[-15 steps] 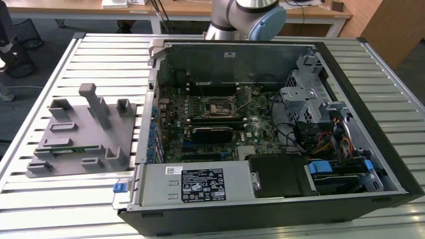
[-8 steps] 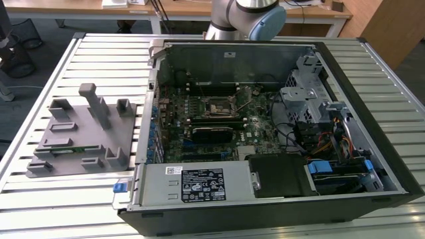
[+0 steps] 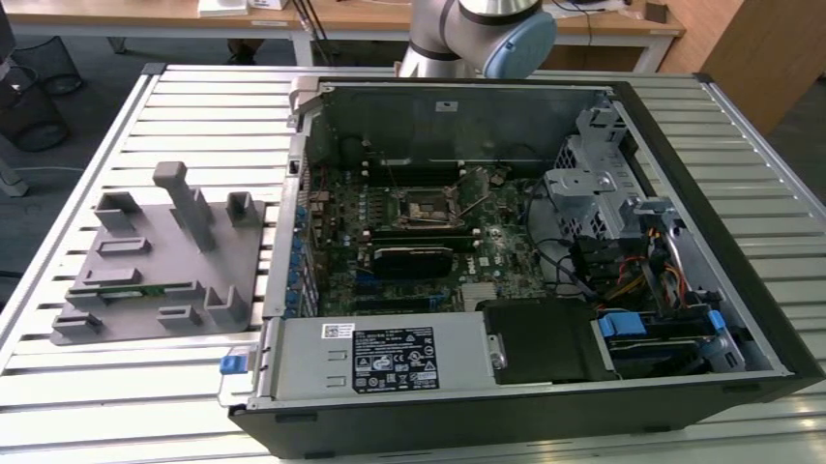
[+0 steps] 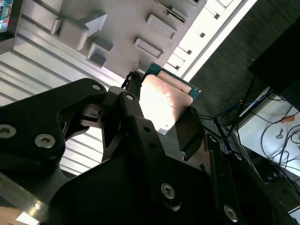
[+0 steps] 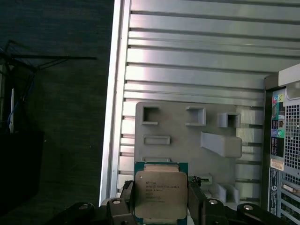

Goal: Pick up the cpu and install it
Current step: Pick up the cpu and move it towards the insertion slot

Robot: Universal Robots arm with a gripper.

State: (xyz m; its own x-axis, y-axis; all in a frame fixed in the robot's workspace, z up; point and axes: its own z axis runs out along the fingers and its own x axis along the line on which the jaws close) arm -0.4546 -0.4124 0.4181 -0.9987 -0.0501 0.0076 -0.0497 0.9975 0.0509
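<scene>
Jaws clamped on opposite edges of the cpu above the grey tray; the socket lies toward the exterior view's right.

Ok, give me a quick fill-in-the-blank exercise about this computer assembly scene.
1. In both wrist views the gripper is shut on the ____.
2. In the exterior view, the parts tray lies on that view's ____ of the open computer case.
3. Tray and case both rest on a slatted metal ____.
Missing words: cpu; left; table.
</scene>
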